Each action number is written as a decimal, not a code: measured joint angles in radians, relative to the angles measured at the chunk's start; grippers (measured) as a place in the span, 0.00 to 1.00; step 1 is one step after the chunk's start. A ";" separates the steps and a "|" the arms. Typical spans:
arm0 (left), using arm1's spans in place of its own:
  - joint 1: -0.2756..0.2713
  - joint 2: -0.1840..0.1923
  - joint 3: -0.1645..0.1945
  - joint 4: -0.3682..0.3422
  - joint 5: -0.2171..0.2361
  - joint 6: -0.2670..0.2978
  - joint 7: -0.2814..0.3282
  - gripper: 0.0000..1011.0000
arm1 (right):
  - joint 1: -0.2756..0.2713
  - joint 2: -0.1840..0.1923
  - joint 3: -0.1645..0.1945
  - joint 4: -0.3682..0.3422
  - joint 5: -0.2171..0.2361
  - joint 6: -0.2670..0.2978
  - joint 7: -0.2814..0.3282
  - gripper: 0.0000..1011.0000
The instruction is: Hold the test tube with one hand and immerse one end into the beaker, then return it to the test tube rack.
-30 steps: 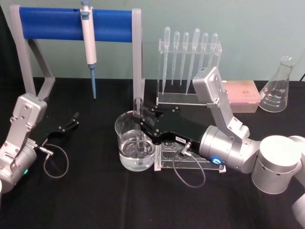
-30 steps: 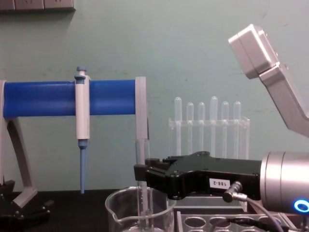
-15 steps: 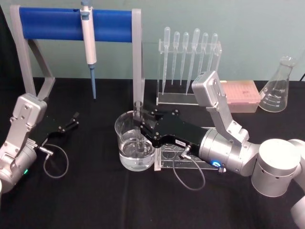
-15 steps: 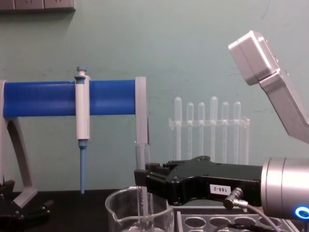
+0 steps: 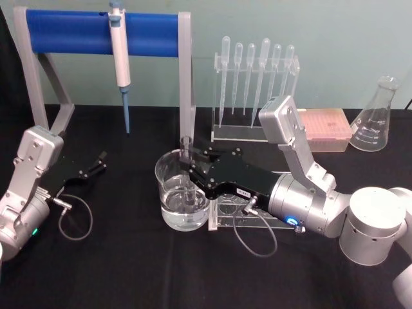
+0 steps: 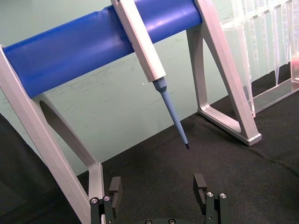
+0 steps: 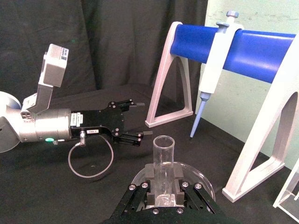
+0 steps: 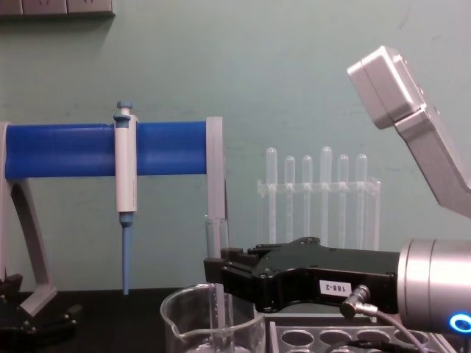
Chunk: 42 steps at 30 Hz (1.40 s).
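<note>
Glass test tube (image 7: 163, 161) in right gripper (image 7: 163, 198)

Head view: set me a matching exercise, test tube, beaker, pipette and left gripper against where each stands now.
1 test tube
2 beaker
3 pipette
4 left gripper

A hanging on the blue bar
B open, parked at the left
C upright in the shut right gripper, lower end inside the beaker
D holds clear liquid, beside the clear rack

Pairs: 1-C, 2-D, 3-A, 4-B
</note>
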<state>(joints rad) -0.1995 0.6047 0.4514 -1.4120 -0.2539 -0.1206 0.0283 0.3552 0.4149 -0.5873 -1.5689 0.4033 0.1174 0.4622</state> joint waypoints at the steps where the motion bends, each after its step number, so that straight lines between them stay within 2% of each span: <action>1: 0.000 0.000 0.000 0.000 0.000 0.000 0.000 0.99 | 0.000 0.000 0.000 0.000 0.000 0.000 0.000 0.22; 42: 0.000 0.000 0.000 0.000 0.000 0.000 0.000 0.99 | 0.001 0.001 -0.001 0.000 0.002 0.000 -0.001 0.22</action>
<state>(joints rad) -0.1995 0.6047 0.4514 -1.4120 -0.2539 -0.1205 0.0283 0.3565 0.4160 -0.5886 -1.5691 0.4051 0.1179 0.4615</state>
